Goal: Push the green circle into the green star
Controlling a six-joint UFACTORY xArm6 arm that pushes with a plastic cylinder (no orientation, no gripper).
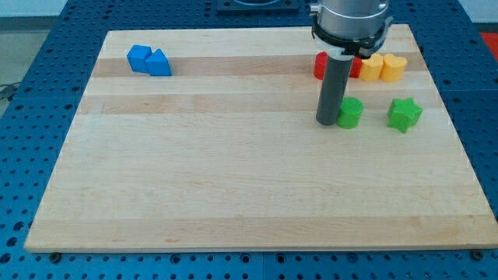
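The green circle [350, 113] lies on the wooden board at the view's upper right. The green star [405, 114] lies to its right, with a gap of about one block width between them. My tip [327, 123] is at the end of the dark rod and stands right against the left side of the green circle, touching it or nearly so.
Two red blocks [321, 65] lie behind the rod near the view's top, partly hidden by it. Two yellow blocks [384, 68] lie to their right, above the green star. Two blue blocks [149, 60] lie at the view's top left. The board's right edge [459, 132] is near the star.
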